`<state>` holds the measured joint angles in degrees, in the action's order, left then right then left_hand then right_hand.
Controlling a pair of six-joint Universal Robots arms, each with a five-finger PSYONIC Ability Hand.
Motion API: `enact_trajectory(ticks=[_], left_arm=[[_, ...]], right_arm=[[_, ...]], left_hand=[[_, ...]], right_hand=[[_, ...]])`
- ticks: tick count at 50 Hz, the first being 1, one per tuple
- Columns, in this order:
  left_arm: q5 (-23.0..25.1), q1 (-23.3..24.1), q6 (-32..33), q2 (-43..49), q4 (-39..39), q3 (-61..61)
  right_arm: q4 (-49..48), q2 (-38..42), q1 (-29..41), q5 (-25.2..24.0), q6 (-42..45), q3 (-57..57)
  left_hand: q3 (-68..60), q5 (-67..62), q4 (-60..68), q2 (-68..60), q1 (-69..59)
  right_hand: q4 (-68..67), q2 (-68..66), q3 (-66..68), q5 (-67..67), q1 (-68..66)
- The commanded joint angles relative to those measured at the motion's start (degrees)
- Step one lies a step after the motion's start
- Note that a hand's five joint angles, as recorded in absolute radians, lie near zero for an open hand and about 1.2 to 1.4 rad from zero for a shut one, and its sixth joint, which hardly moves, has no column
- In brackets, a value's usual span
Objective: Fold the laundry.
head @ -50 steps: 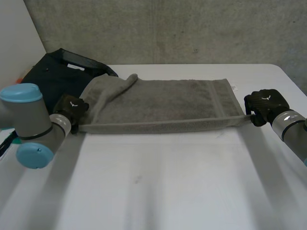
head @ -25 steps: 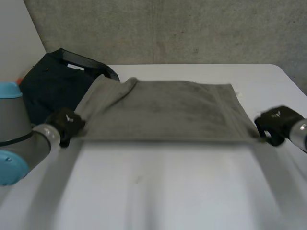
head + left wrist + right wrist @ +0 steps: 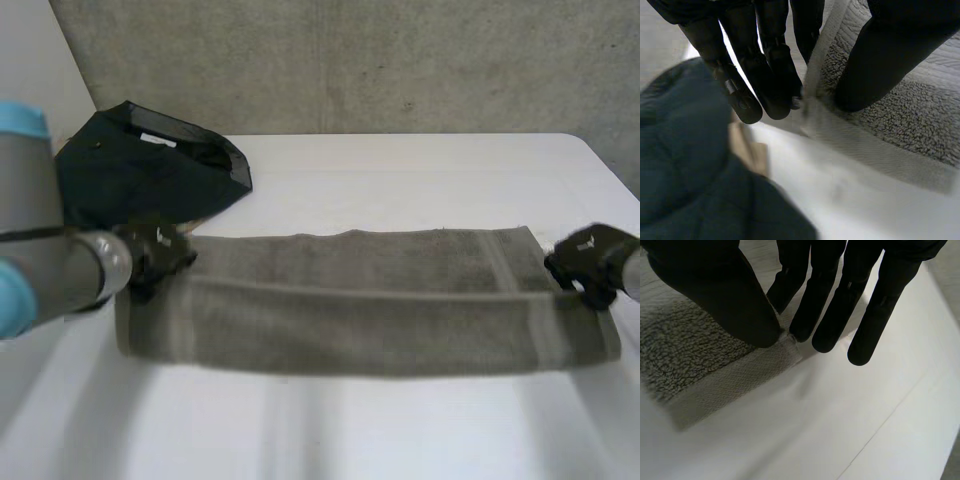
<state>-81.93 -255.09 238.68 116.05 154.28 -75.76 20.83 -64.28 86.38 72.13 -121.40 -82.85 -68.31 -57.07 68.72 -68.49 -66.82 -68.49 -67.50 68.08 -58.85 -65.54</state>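
Towel [image 3: 360, 310] lies on the worktop [image 3: 400, 180] with its long axis running across between my two hands, the left hand [image 3: 155, 258] pinching a corner at one short end, the right hand [image 3: 592, 262] pinching the opposite corner, both equally near.

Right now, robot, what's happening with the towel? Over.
Left hand pinching the towel's left end, right hand its right corner. Towel stretched between them across the table. Dark bag close by left hand.
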Motion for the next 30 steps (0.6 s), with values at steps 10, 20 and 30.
enact_trajectory(ticks=[10, 20, 30], left_arm=[[-9.21, 4.34, -9.64, 23.24, 0.94, 35.06], [-11.14, 5.92, -7.97, 29.14, 1.02, 43.24], [-15.27, 7.94, -8.4, 30.02, 3.39, 41.76]], right_arm=[[-19.16, 17.43, 8.1, 10.05, -16.5, 22.72], [-22.76, 25.43, 10.03, 13.04, -16.33, 32.66], [-27.59, 30.44, 11.62, 19.36, -16.41, 35.48]], left_hand=[[-11.69, -12.93, 11.28, -11.51, -13.18], [-11.69, -12.93, 11.28, -11.51, -13.18], [58.31, 57.07, -58.72, 58.49, 56.82]], right_hand=[[-11.51, -12.5, 11.92, -11.15, -14.46], [-11.51, -12.5, 11.92, -11.15, -14.46], [58.49, 57.5, -58.08, 58.85, 55.54]])
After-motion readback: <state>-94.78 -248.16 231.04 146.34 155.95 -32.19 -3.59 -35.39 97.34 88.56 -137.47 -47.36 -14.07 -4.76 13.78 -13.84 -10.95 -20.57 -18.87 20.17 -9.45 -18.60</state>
